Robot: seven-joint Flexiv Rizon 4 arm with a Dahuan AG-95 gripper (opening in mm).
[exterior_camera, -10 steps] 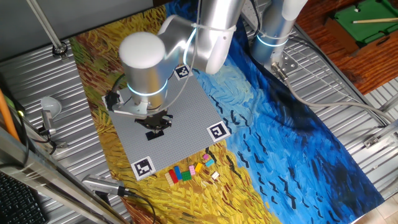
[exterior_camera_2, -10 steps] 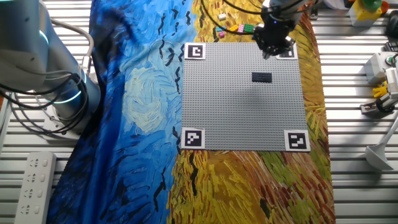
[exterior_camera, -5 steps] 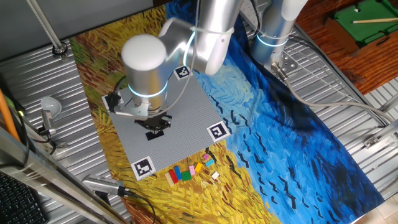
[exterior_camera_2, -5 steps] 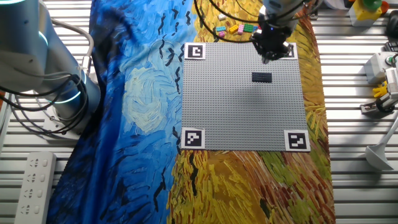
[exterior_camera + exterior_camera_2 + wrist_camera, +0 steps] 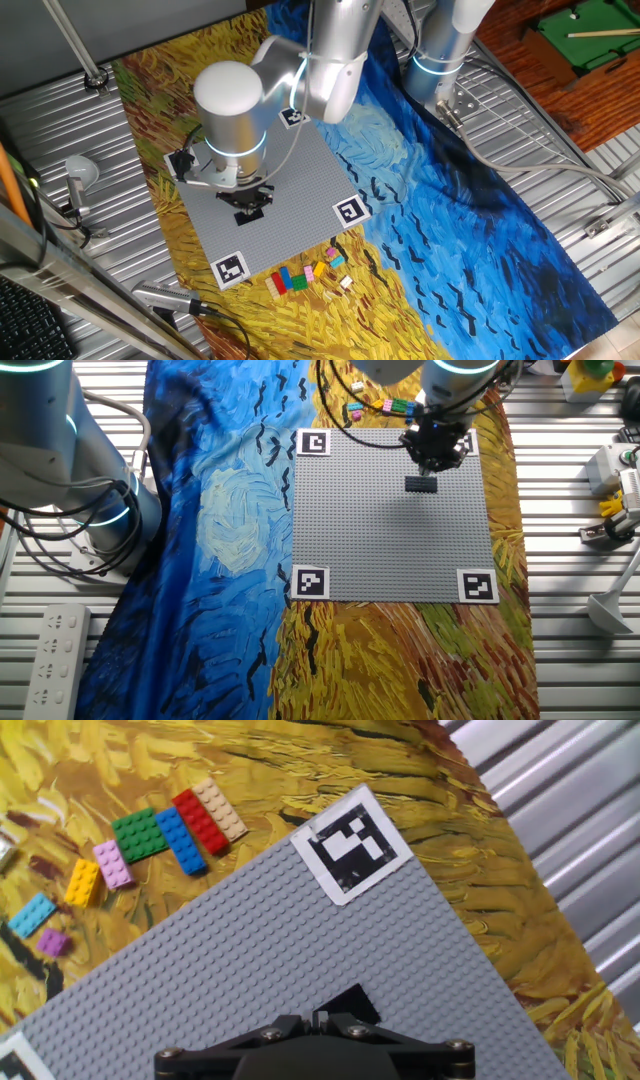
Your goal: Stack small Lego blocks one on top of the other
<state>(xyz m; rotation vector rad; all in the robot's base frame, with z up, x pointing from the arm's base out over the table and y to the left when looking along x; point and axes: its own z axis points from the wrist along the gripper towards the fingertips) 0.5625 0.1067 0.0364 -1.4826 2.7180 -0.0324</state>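
right on the grey baseplate (image 5: 390,520) lies the black block (image 5: 421,484), flat on the studs, toward the edge nearest the loose bricks. the gripper (image 5: 434,448) hangs just beside it, over the plate; in the hand view the black block (image 5: 347,1005) peeks out right at the gripper body, and whether the fingers are apart or together cannot be told. off the plate, on the yellow painted cloth (image 5: 300,770), sit the tan (image 5: 220,808), red (image 5: 200,821), blue (image 5: 181,840) and green (image 5: 139,833) bricks side by side, with pink (image 5: 112,864) and yellow (image 5: 82,882) ones near them.
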